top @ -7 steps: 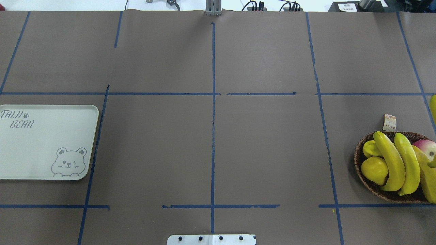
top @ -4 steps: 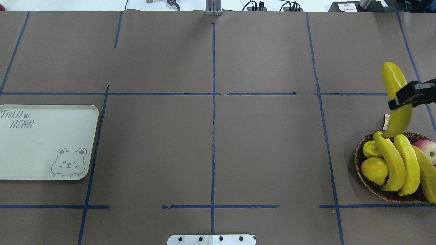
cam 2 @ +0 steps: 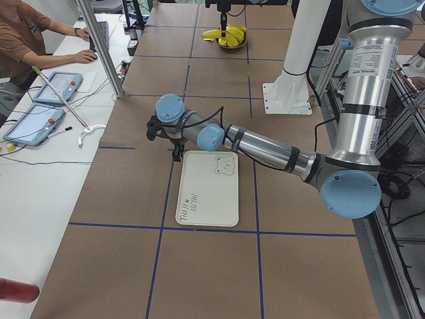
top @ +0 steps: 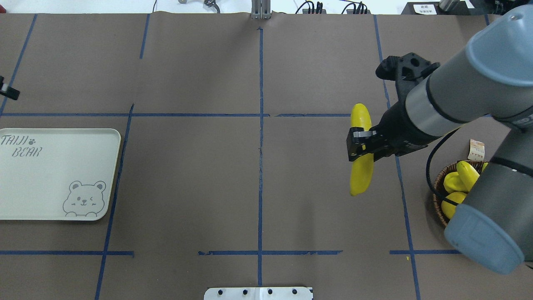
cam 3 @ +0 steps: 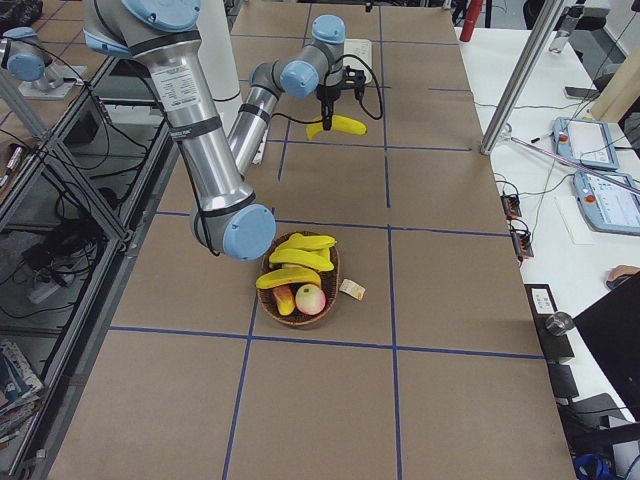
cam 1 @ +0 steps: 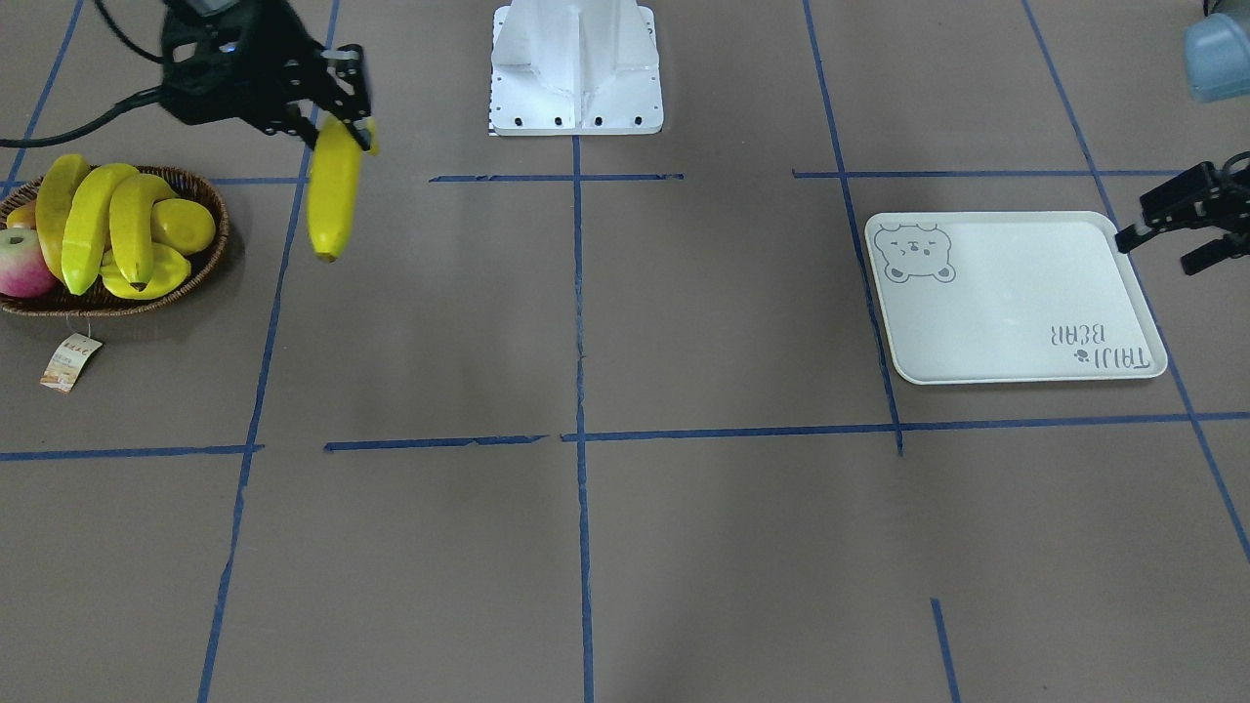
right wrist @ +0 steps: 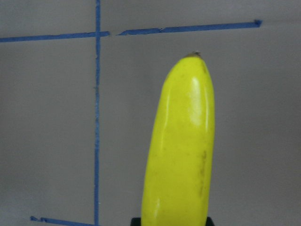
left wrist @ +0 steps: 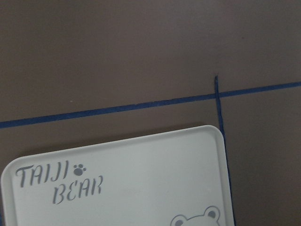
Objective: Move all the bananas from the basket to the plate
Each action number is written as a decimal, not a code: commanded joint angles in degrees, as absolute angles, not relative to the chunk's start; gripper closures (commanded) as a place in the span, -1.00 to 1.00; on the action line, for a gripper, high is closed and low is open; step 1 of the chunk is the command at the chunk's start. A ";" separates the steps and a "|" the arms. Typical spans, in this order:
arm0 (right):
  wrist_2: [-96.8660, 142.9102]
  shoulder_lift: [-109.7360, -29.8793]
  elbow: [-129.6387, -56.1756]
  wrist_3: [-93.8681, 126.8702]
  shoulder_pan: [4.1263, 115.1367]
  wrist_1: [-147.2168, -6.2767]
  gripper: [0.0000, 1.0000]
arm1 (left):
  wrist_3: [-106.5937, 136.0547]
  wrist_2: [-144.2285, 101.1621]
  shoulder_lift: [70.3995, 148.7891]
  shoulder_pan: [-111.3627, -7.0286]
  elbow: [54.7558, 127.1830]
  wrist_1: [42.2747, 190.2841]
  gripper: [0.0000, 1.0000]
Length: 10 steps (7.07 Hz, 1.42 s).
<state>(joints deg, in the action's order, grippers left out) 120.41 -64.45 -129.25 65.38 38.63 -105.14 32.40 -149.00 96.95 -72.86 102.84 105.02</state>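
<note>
At the table's right end, the basket (cam 1: 117, 305) held three bananas (cam 1: 93, 229), an apple (cam 1: 20, 268) and other yellow fruit. The right gripper (cam 1: 347, 98) clamped a fourth banana (cam 1: 332, 195) in the air beside it, well apart from the plate (cam 1: 1016, 293). The left gripper (cam 1: 1157, 249) hung at the plate's edge with its fingers spread.

You are seeing 1 glossy yellow banana (top: 361, 175), 3 more yellow bananas (cam 1: 93, 234) in the dark brown wicker basket (cam 1: 117, 305), and a pale plate (cam 1: 1006, 293) carrying a grey bear drawing.
</note>
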 commanded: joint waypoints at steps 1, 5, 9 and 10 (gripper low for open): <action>110.79 -62.40 -127.46 77.20 29.22 -95.08 0.95 | 58.87 -148.62 104.81 -64.36 98.38 122.71 -0.99; 102.66 -62.14 -124.54 82.09 21.80 -81.32 0.95 | 86.88 -137.41 113.97 -53.21 97.12 139.06 -0.99; 102.83 -62.14 -124.45 82.00 20.83 -77.70 0.95 | 110.21 -126.93 121.72 -39.76 98.69 148.36 -0.98; 102.83 -61.96 -124.45 82.00 20.66 -77.70 0.95 | 110.13 -124.74 122.51 -36.59 99.48 148.45 -0.98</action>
<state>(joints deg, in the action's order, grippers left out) 102.82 -62.09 -124.46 82.01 20.92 -77.81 109.51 -127.39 121.36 -40.50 98.65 148.17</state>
